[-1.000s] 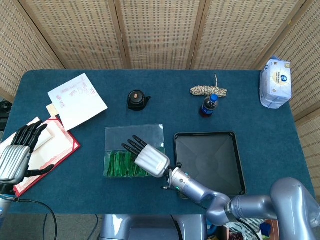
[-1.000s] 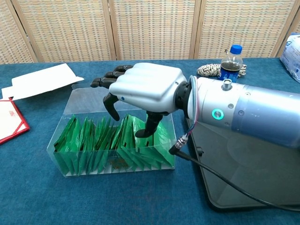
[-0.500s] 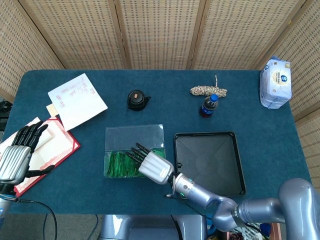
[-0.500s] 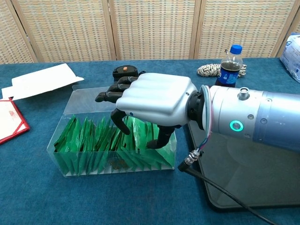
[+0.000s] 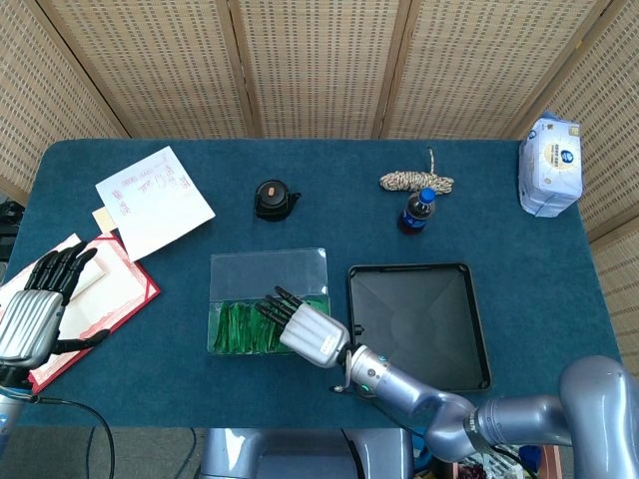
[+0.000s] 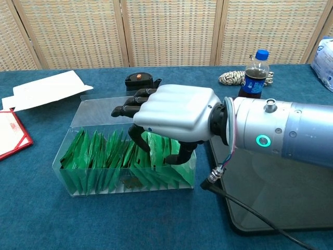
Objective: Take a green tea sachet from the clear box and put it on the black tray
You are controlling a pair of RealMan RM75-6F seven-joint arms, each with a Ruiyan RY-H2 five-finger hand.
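The clear box [image 5: 268,270] [image 6: 125,183] lies front centre, and several green tea sachets [image 5: 238,327] [image 6: 99,155] stand in a row in its near half. My right hand [image 5: 306,330] [image 6: 176,110] hovers low over the box's right end, palm down. Its thumb and one curled finger dip among the sachets, one on each side of an upright sachet [image 6: 157,147], with a gap still showing. No sachet is lifted. The black tray [image 5: 419,324] [image 6: 270,205] sits bare just right of the box. My left hand [image 5: 35,307] rests open at the far left.
A cola bottle [image 5: 417,210] [image 6: 253,75] and a rope coil [image 5: 414,181] [image 6: 231,78] stand behind the tray. A small black object [image 5: 272,199] [image 6: 139,80] sits behind the box. White paper [image 5: 155,200] and a red folder [image 5: 110,289] lie left, a wipes pack [image 5: 549,165] far right.
My right hand has come down and toward the table's near edge over the box, its thumb and finger curling deeper among the sachets. The left hand has stayed put.
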